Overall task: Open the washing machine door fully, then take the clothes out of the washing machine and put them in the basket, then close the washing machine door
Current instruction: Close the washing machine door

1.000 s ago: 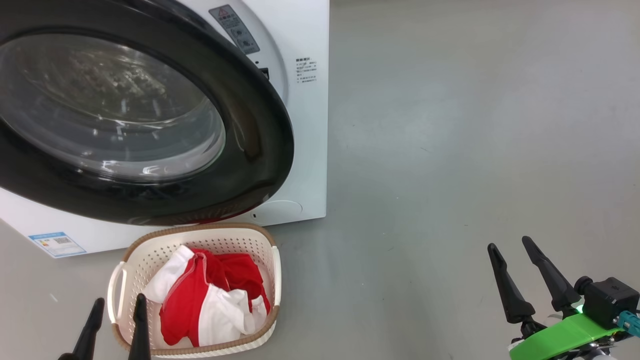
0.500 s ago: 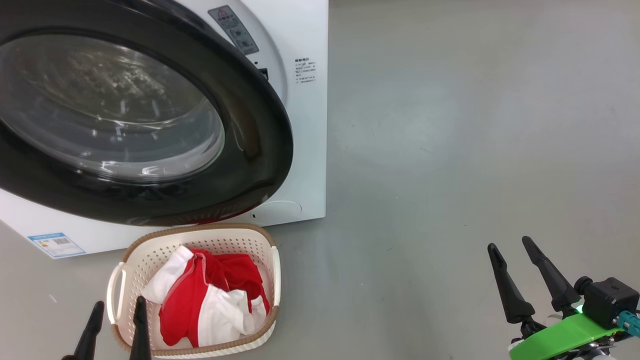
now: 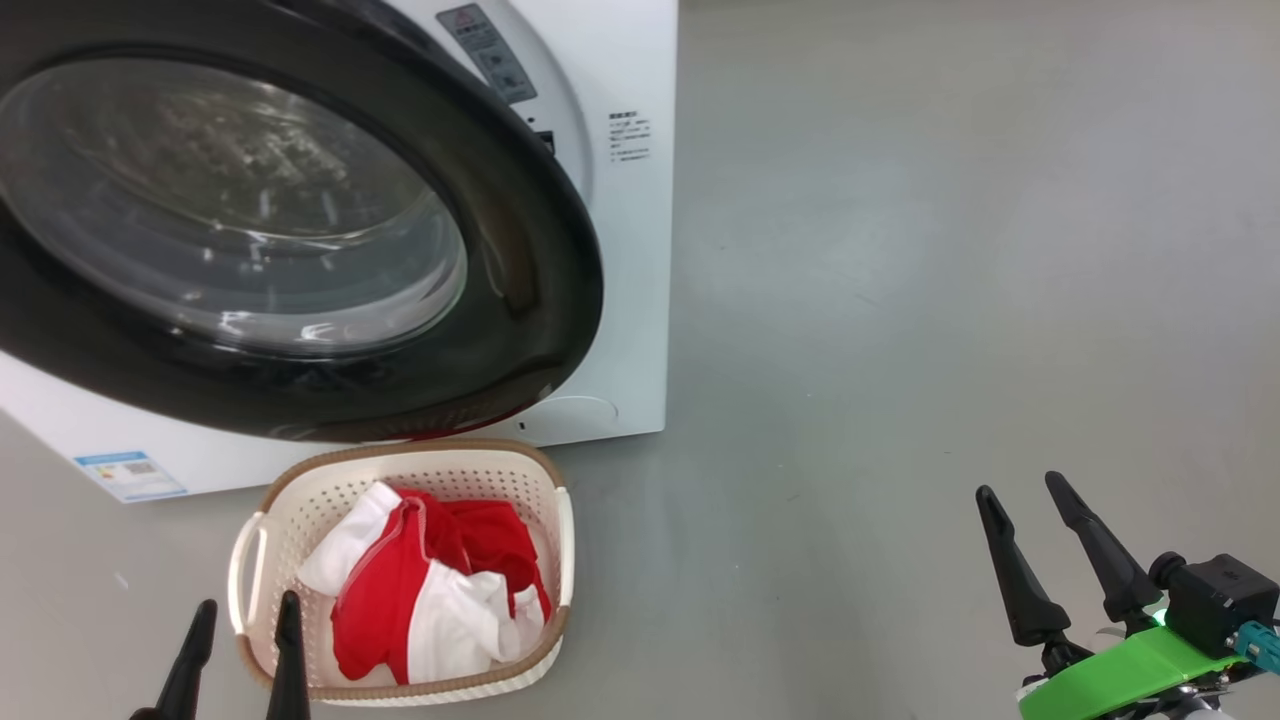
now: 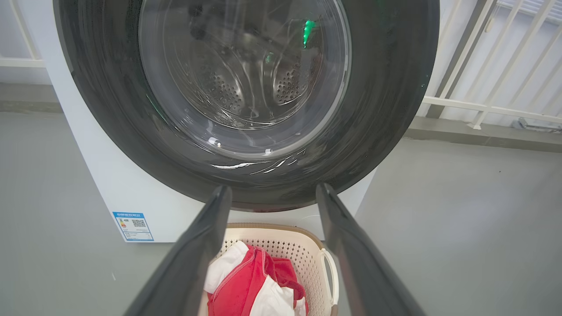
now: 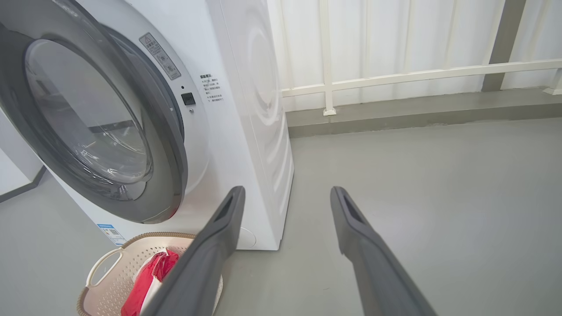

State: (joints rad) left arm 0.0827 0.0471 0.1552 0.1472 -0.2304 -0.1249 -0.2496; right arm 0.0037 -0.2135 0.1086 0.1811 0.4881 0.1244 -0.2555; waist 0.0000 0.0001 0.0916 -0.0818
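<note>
The white washing machine (image 3: 635,250) fills the upper left of the head view. Its black-rimmed, glass-windowed door (image 3: 540,300) stands ajar, its free right edge a little off the front, as the door (image 5: 173,175) shows from the side. The steel drum shows through the glass. On the floor below it sits the cream basket (image 3: 410,455), holding red and white clothes (image 3: 420,600). My left gripper (image 3: 247,602) is open at the basket's near left corner, nothing between its fingers; the left wrist view looks over the basket (image 4: 281,230) at the door (image 4: 386,109). My right gripper (image 3: 1019,486) hangs open over bare floor, far right.
Grey floor (image 3: 900,300) stretches to the right of the machine. A white railing (image 5: 395,77) on a low kerb runs behind it. A small blue label (image 3: 130,475) is stuck low on the machine's front.
The whole head picture has shifted a little, so the camera has moved. Both grippers stay open and the door, basket and clothes keep their places.
</note>
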